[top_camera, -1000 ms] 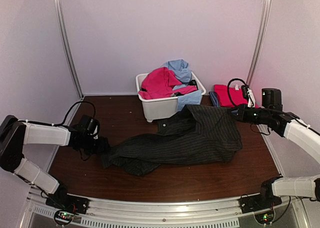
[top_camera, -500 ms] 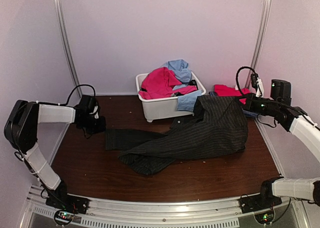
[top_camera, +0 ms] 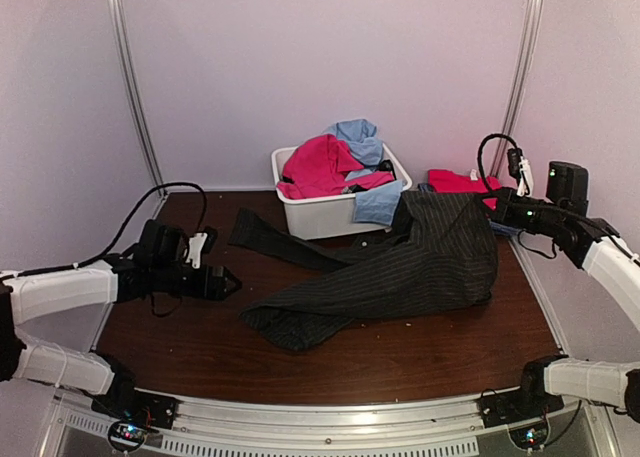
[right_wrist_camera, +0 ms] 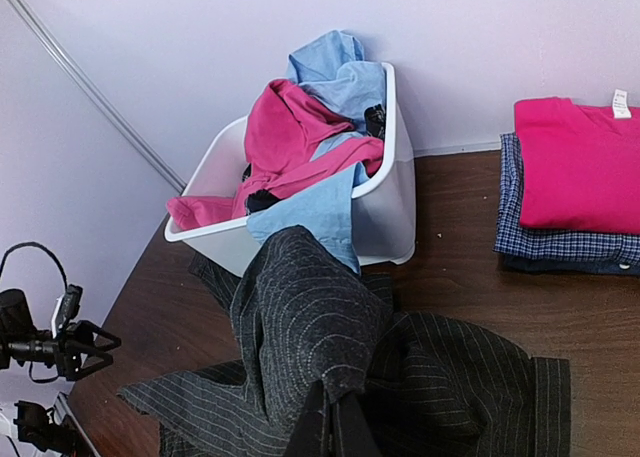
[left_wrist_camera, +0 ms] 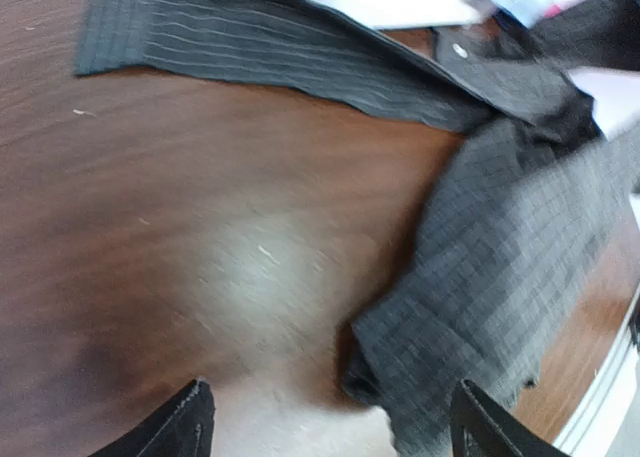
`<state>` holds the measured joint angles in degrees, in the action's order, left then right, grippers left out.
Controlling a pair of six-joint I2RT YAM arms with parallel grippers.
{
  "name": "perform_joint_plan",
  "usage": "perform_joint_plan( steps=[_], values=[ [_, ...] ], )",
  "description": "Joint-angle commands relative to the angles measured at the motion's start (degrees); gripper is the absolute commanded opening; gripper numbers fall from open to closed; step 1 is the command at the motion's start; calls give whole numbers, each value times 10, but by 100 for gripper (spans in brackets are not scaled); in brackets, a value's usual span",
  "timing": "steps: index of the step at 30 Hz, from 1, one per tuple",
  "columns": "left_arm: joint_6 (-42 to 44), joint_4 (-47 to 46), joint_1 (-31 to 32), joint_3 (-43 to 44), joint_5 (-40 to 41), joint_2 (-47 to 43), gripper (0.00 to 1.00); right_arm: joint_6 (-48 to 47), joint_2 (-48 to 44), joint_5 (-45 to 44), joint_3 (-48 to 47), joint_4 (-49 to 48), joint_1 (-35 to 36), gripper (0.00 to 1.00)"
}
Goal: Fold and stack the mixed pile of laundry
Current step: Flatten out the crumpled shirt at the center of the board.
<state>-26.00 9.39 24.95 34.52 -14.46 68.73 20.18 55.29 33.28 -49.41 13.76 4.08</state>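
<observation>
A black pinstriped shirt (top_camera: 400, 267) lies spread across the middle of the table, one sleeve (top_camera: 270, 237) stretched out toward the far left. My right gripper (top_camera: 497, 209) is shut on a fold of the shirt (right_wrist_camera: 320, 317) and holds that part raised; the fingers (right_wrist_camera: 335, 427) are pinched together under the cloth. My left gripper (top_camera: 222, 280) is open and empty, low over bare table left of the shirt; its fingertips (left_wrist_camera: 190, 422) stand wide apart, and the shirt's edge (left_wrist_camera: 480, 277) lies just ahead. Pink (top_camera: 320, 165) and light blue (top_camera: 358, 137) garments fill the tub.
The white tub (top_camera: 325, 217) stands at the back centre, a light blue piece (right_wrist_camera: 310, 212) hanging over its front wall. A folded pink garment (right_wrist_camera: 580, 162) lies on a folded blue checked shirt (right_wrist_camera: 560, 245) at the back right. The enclosure walls stand close on both sides.
My left gripper has let go of the sleeve and risen, open. The sleeve now lies stretched toward the tub. My right gripper has lifted its shirt fold slightly.
</observation>
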Motion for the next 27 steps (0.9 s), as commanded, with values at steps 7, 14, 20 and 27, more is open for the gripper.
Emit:
perform_joint_plan(
  steps=[7,14,20,27],
  values=[
    [-26,-186,76,-113,-63,-53,85,3,10,11,-10,-20,-8,0],
    [-11,-219,107,-82,-93,61,45,10,10,11,-22,-35,-14,0],
    [48,-126,87,33,112,7,0,29,49,10,-64,-96,-18,0],
    [242,-22,189,182,201,-5,0,46,94,43,-142,-96,-21,0]
  ],
)
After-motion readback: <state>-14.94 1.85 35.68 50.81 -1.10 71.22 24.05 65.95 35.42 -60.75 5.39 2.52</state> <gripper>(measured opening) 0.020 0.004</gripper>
